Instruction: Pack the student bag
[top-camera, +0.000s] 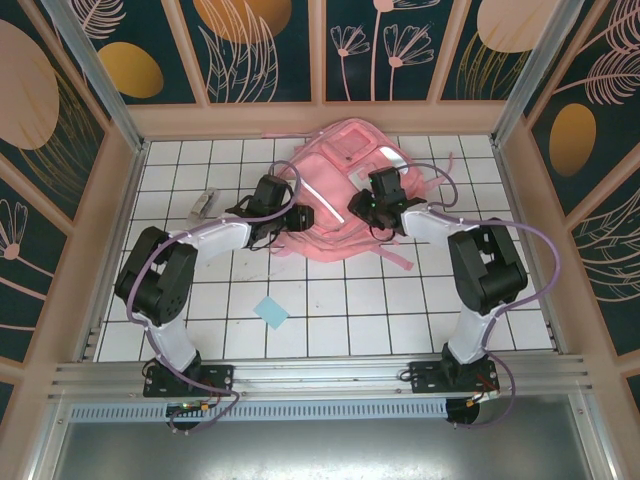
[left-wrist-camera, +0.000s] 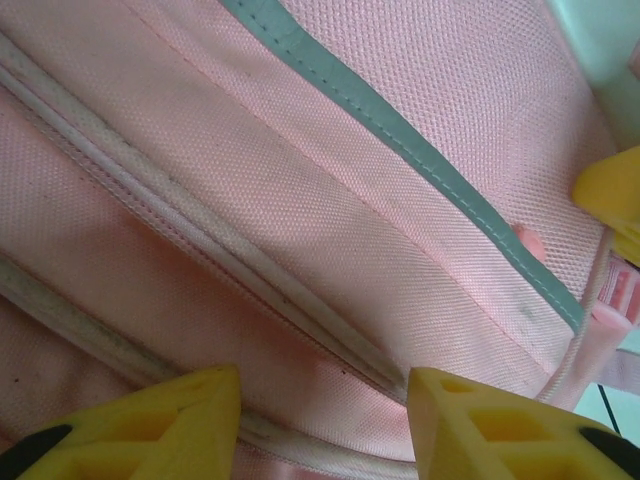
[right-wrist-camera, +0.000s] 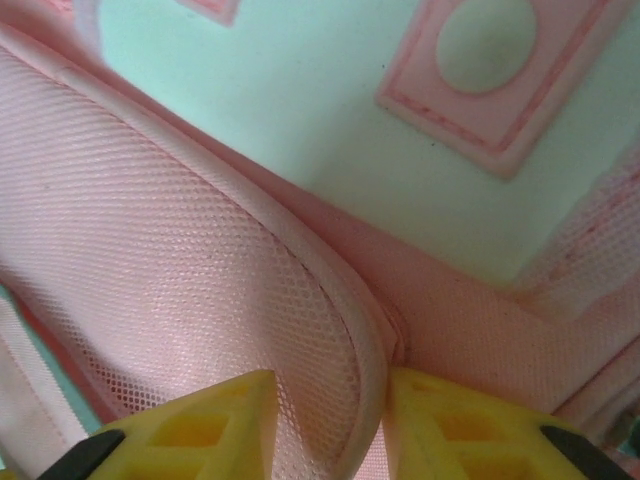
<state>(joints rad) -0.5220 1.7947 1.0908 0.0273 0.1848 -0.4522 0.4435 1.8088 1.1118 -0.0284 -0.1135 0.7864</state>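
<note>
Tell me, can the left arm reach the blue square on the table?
Probably yes. The blue square lies alone on bare tiles, nothing over it; but the left gripper sits on the bag and must lift away first.

The student bag (top-camera: 345, 190) is matt pink woven cloth. Its side panel (right-wrist-camera: 150, 270) is fine open mesh, its strip (left-wrist-camera: 400, 130) smooth silvery grey, and its front pocket (right-wrist-camera: 300, 100) sleek pale green plastic. The left claw (left-wrist-camera: 322, 392) is matt yellow plastic.
</note>
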